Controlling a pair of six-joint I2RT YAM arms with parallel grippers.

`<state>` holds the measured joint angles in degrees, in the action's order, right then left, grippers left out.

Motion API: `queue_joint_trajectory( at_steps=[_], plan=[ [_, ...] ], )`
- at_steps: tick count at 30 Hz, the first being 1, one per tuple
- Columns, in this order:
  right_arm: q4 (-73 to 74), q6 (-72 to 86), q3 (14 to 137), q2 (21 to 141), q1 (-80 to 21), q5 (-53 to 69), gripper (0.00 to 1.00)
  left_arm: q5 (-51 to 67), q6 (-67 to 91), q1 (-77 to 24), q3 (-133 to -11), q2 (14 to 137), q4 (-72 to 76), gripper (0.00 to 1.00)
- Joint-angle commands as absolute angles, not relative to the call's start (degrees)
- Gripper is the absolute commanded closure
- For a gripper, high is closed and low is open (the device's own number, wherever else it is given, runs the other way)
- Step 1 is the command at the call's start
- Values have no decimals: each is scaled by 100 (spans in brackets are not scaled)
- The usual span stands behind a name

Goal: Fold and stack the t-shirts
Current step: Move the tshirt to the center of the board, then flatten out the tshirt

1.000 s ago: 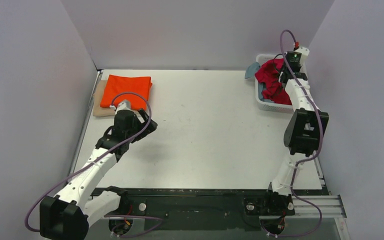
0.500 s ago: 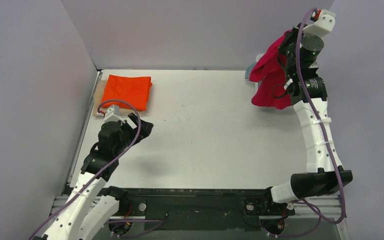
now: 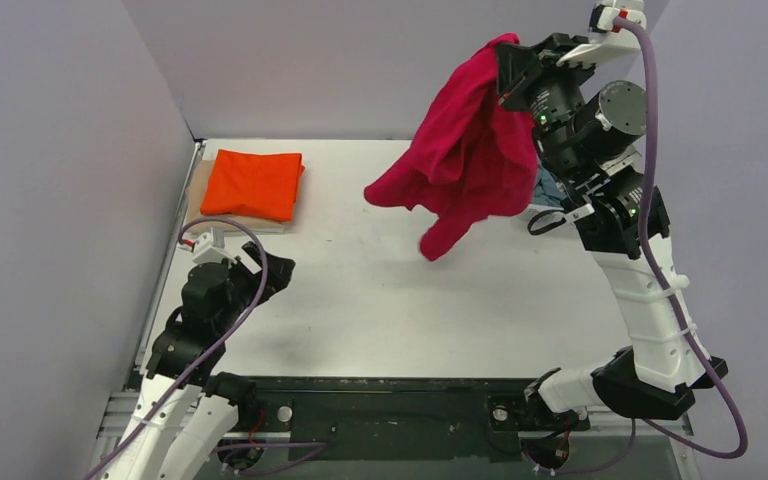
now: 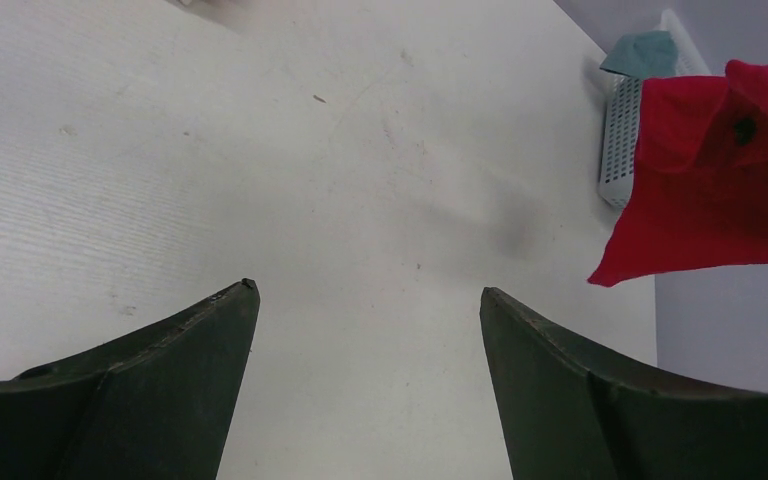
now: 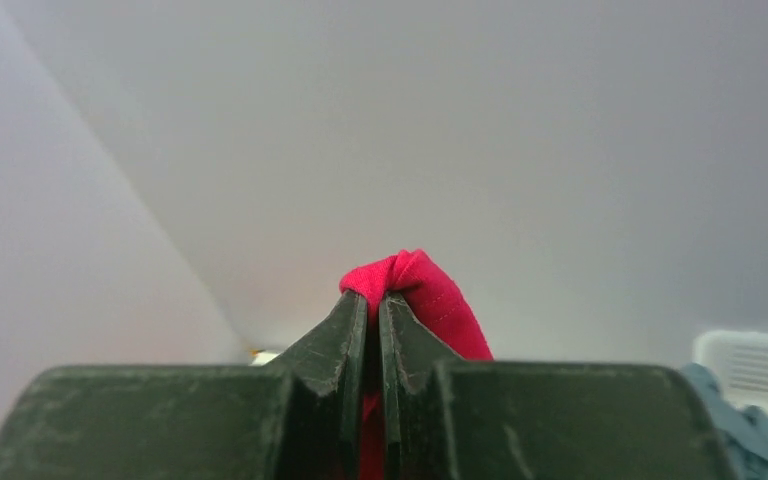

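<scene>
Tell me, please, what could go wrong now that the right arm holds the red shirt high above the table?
1. The right fingers pinch only a small fold of the red t-shirt, so the cloth might slip free.
2. It hangs bunched and twisted, so it may land crumpled on the table, and the open left fingers sit low, far from it.

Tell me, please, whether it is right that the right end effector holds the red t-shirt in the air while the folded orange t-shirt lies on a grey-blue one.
Not quite: the top external view shows the folded orange t-shirt lying on a beige t-shirt, not a grey-blue one. The right end effector does hold the red t-shirt in the air.
</scene>
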<state>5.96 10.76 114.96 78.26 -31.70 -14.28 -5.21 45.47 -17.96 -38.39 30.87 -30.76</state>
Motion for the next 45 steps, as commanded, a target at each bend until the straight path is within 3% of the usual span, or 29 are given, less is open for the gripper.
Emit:
queue_joint_trajectory(
  at_steps=[1, 8, 12, 16, 18, 19, 20, 21, 23, 27, 31, 38, 45],
  plan=[
    [610, 1524, 11870, 8087, -3766, -1060, 100, -870, 4538, -1811, -4120, 2834, -3449, 8],
    [972, 2224, 11343, 8070, -4126, -878, 100, -1167, 4559, -1811, -4273, 2707, -3896, 8],
    [950, 2705, 9425, 7218, -3910, -1745, 100, -1150, 4622, -1811, -4195, 2778, -3872, 8],
    [1161, 4044, 6522, 6212, -2723, -1920, 100, -897, 4661, -1811, -4022, 3070, -3659, 8],
    [1444, 4317, 5534, 5944, -2153, -1843, 85, -697, 4672, -1811, -3925, 3386, -3444, 8],
    [1732, 4316, 5285, 5850, -1883, -1898, 62, -625, 4688, -1811, -3875, 3477, -3276, 8],
    [1925, 4309, 4991, 5817, -1803, -2047, 49, -468, 4691, -1811, -3849, 3680, -3185, 8],
    [2325, 4290, 4867, 5756, -1719, -2489, 29, -370, 4693, -1811, -3808, 3782, -2980, 8],
    [2794, 4080, 4913, 5646, -1698, -3024, 11, -96, 4673, -1817, -3763, 4115, -2681, 8],
    [3164, 3617, 5075, 5376, -1750, -3120, 7, 666, 4675, -1831, -3712, 4845, -2018, 8],
    [3177, 3493, 4822, 5260, -2157, -2265, 7, 1194, 4689, -2078, -3708, 5594, -1342, 8],
    [2862, 4648, 4007, 5552, -3377, -1775, 7, 984, 4692, -3189, -3899, 6920, -753, 8],
    [1545, 5422, 2992, 5674, -3563, -1715, 10, 377, 4527, -4099, -4443, 8317, -465, 11]
  ],
)
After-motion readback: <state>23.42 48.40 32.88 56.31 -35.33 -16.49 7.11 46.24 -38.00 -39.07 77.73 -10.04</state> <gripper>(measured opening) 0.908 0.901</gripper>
